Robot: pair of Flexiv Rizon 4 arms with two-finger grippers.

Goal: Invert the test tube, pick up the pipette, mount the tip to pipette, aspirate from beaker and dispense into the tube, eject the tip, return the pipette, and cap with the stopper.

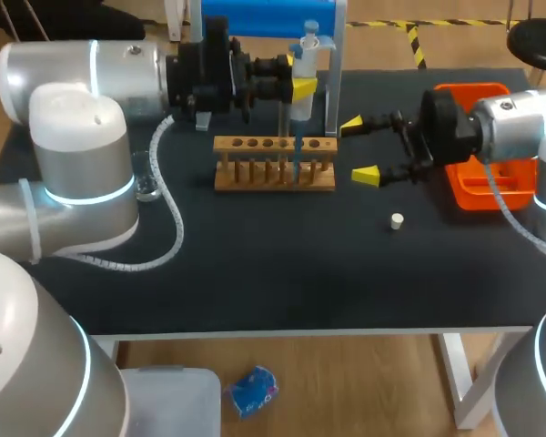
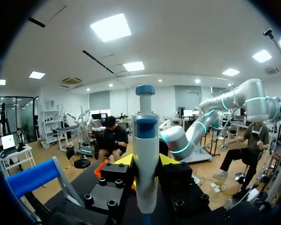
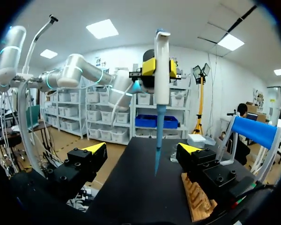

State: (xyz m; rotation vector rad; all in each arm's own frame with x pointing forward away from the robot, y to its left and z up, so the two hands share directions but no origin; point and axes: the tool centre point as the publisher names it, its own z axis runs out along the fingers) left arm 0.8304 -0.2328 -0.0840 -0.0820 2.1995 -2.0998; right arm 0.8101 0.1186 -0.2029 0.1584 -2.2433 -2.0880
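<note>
Left fingers (image 1: 303,88) clamp pipette (image 1: 306,55) above rack (image 1: 273,175); right fingers (image 1: 366,174) spread, empty, right of rack; stopper (image 1: 397,220) on worktop (image 1: 282,273), near right.

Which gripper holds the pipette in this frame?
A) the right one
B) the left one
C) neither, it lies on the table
B: the left gripper is clamped on the pipette, while the right gripper stands open and empty.
</note>
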